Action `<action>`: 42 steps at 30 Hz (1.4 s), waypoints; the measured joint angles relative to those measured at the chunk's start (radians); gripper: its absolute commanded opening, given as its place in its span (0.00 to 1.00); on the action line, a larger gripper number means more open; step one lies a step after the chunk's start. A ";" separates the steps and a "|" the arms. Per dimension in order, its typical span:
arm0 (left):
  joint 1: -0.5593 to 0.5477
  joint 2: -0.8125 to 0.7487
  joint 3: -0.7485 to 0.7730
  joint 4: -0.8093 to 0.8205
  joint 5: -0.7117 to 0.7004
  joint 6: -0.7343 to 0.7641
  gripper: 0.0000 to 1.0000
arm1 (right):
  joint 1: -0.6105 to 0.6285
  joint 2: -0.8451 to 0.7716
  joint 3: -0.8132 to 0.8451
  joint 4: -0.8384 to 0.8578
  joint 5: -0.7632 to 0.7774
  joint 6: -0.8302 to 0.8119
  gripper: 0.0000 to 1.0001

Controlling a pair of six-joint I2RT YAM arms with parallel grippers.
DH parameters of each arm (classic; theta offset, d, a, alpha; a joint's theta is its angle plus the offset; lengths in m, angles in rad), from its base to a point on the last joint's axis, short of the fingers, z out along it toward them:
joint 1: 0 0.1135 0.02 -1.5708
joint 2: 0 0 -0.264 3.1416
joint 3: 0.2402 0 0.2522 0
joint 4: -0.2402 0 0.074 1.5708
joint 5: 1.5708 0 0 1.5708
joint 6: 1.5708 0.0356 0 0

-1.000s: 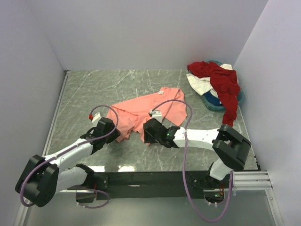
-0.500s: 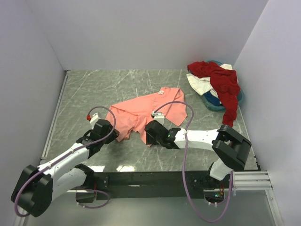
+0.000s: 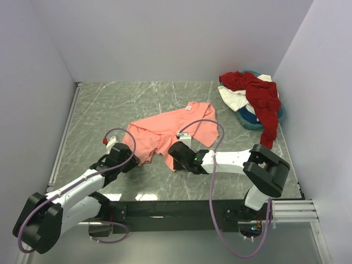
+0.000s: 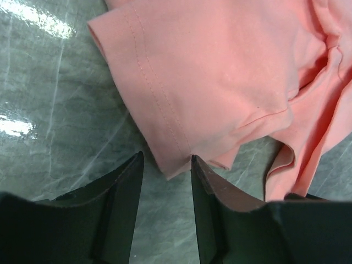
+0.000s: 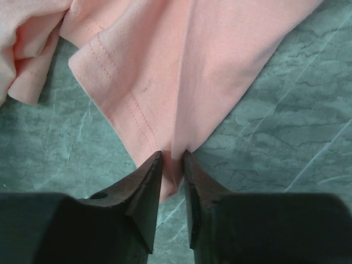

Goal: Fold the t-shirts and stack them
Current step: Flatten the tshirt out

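T-shirt [image 3: 160, 136], salmon-pink, lies rumpled.

A grey-green marbled worktop [image 3: 110, 104] with pale veins shows bright glare along its near edge. Plain white walls [image 3: 176, 38] enclose it at the back and both sides. A black bar [image 3: 165, 210] runs along the front, with a silver rail [image 3: 294, 209] at its right end.
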 measured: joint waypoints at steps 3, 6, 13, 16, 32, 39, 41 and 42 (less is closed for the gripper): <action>0.000 0.008 -0.003 0.003 0.011 -0.001 0.47 | 0.000 0.000 0.000 0.001 0.000 0.000 0.23; 0.000 0.013 -0.004 0.007 0.022 -0.004 0.46 | 0.000 0.000 0.000 0.001 0.000 0.000 0.19; 0.000 0.013 -0.005 0.026 0.043 -0.004 0.42 | 0.000 0.000 0.000 0.000 0.001 0.000 0.11; 0.000 0.013 -0.004 0.026 0.043 -0.003 0.38 | 0.000 0.000 0.000 0.000 0.001 0.000 0.08; 0.000 0.008 0.040 -0.028 0.020 0.006 0.01 | 0.000 -0.029 0.000 -0.046 0.034 -0.004 0.00; 0.000 -0.090 0.130 -0.158 -0.077 0.008 0.01 | -0.044 -0.275 0.001 -0.160 0.108 -0.037 0.00; 0.000 -0.118 0.172 -0.207 -0.116 0.008 0.01 | -0.087 -0.387 0.007 -0.198 0.130 -0.059 0.00; 0.000 -0.132 0.199 -0.232 -0.137 0.007 0.01 | -0.114 -0.444 0.016 -0.220 0.141 -0.072 0.00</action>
